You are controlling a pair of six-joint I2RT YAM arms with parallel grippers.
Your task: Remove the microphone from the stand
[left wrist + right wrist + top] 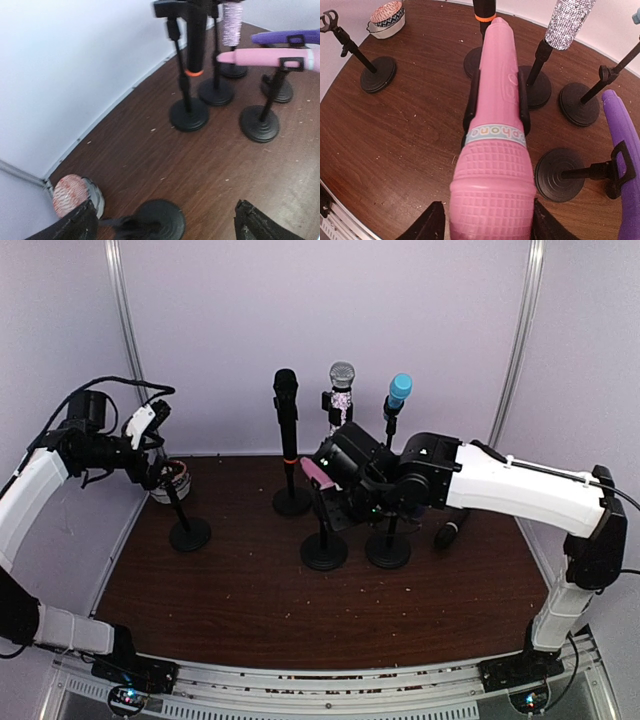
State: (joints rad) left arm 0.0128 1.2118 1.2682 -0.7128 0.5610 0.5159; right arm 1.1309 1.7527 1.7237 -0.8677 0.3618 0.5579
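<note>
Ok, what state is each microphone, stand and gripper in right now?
Pink microphone: in its clip.
Right gripper: straddling the pink microphone, grip unclear.
Left gripper: open, empty.
Left stand: empty.
Black microphone: lying on the table.
Orange-ringed microphone: upright in stand.
Purple microphone: in its clip.

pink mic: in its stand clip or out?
In. The pink microphone lies in its stand's black clip, prongs hugging both sides of the handle. The right gripper straddles the head; whether it grips, cannot tell.

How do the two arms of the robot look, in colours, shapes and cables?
Both the left arm and right arm have white boxy links, black joints and black jaws. A black cable loops over the left one.
</note>
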